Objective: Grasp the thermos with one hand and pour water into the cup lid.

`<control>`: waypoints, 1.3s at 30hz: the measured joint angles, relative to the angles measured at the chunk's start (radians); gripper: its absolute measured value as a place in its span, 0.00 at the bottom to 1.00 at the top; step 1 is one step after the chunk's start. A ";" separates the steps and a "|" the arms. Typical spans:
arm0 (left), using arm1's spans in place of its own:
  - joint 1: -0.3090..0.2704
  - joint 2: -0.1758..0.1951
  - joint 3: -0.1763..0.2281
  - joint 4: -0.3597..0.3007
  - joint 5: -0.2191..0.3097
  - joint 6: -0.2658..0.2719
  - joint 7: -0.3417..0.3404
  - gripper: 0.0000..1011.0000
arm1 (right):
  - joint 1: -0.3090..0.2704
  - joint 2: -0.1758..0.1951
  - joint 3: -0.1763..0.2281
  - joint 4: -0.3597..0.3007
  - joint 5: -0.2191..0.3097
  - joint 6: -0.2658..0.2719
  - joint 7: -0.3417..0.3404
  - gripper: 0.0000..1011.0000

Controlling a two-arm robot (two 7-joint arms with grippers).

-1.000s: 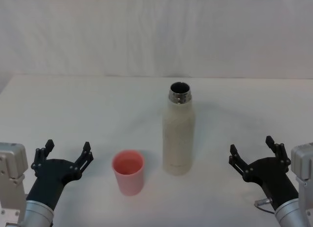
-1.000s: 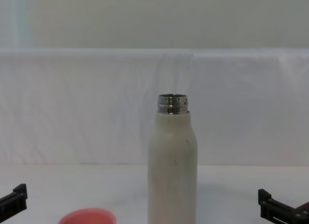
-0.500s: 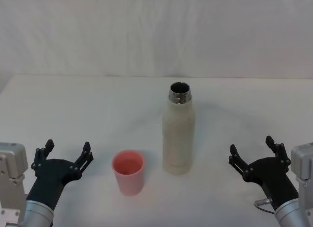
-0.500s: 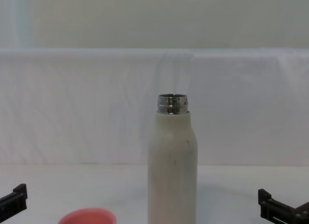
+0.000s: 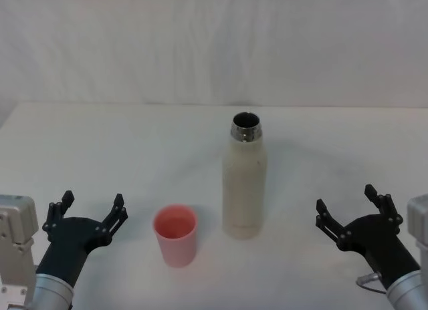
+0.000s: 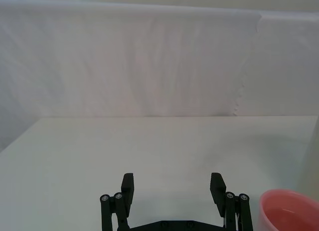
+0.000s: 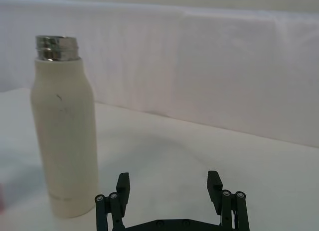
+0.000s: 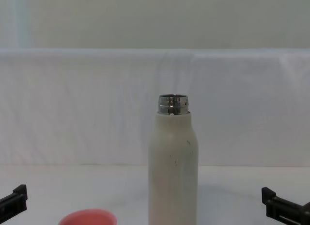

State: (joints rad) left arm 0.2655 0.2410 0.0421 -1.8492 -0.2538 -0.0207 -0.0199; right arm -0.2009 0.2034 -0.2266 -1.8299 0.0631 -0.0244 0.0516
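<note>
The cream-white thermos (image 5: 244,183) stands upright in the middle of the white table, its steel neck uncapped; it also rises in the chest view (image 8: 173,167) and the right wrist view (image 7: 64,131). The salmon-pink cup lid (image 5: 176,234) sits upright just to the thermos's left and a little nearer me, its rim showing in the chest view (image 8: 88,217) and the left wrist view (image 6: 289,210). My left gripper (image 5: 91,210) is open at the near left, apart from the cup lid. My right gripper (image 5: 348,206) is open at the near right, well clear of the thermos.
A white cloth backdrop (image 5: 214,43) rises behind the table's far edge. Bare white tabletop (image 5: 134,149) lies around both objects and between the grippers.
My right gripper has shifted slightly to the right and toward me. The thermos, the cup lid and the left gripper have not moved.
</note>
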 joint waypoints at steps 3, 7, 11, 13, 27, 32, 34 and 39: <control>0.000 0.000 0.000 0.000 0.000 0.000 0.000 0.99 | -0.014 0.017 0.022 -0.033 0.032 0.012 0.051 0.99; 0.000 0.000 0.000 0.000 0.000 0.000 0.000 0.99 | -0.025 0.037 0.041 -0.058 0.070 0.027 0.108 0.99; 0.000 0.000 0.000 0.000 0.000 0.000 0.000 0.99 | -0.027 0.083 0.062 -0.077 0.141 0.056 0.199 0.99; 0.000 0.000 0.000 0.000 0.000 0.000 0.000 0.99 | -0.026 0.099 0.065 -0.080 0.164 0.064 0.225 0.99; 0.000 0.000 0.000 0.000 0.000 0.000 0.000 0.99 | 0.038 0.190 0.022 -0.062 0.245 0.113 0.331 0.99; 0.000 0.000 0.000 0.000 0.000 0.000 0.000 0.99 | 0.062 0.199 0.002 -0.048 0.258 0.118 0.333 0.99; 0.000 0.000 0.000 0.000 0.000 0.000 0.000 0.99 | 0.069 0.201 -0.004 -0.043 0.262 0.119 0.334 0.99; 0.000 0.000 0.000 0.000 0.000 0.000 0.000 0.99 | 0.095 0.207 -0.029 -0.028 0.271 0.124 0.336 0.99</control>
State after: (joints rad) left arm 0.2655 0.2409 0.0421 -1.8492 -0.2538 -0.0208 -0.0199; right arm -0.1056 0.4106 -0.2558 -1.8580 0.3337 0.0997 0.3876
